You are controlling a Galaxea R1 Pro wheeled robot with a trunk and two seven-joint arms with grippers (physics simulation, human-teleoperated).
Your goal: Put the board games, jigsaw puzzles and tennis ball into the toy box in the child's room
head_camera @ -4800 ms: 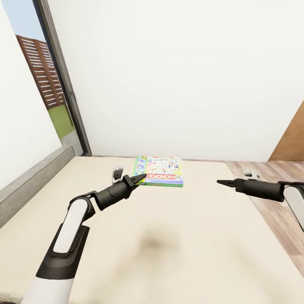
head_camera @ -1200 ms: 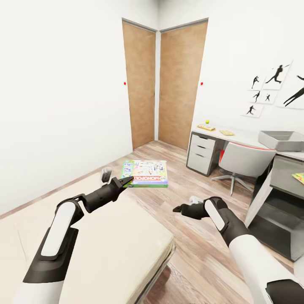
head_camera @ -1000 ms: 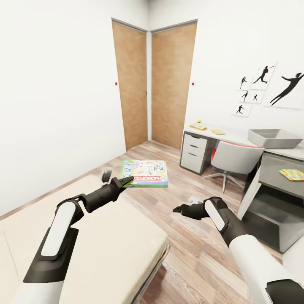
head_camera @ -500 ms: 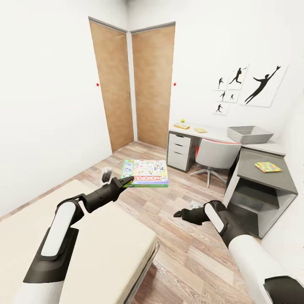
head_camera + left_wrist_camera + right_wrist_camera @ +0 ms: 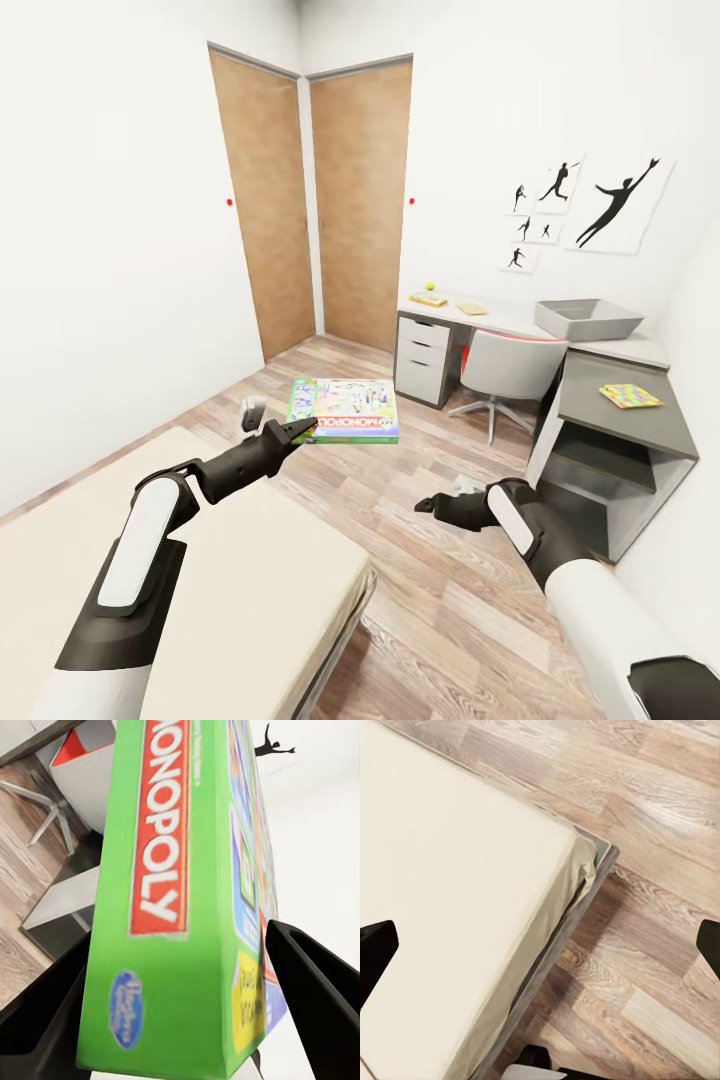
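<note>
Wood floor; jaw-held "MONOPOLY" box (image 5: 343, 409)

Two tall wooden wardrobe doors (image 5: 310, 205) meet in the corner of the white walls, each with a small red button (image 5: 229, 202) beside it. A grey swivel chair (image 5: 508, 368) with a red seat edge stands on its star base on the wood-plank floor (image 5: 430, 590). Black silhouette sports pictures (image 5: 585, 212) hang on the far wall, one large and several small beside it.
</note>
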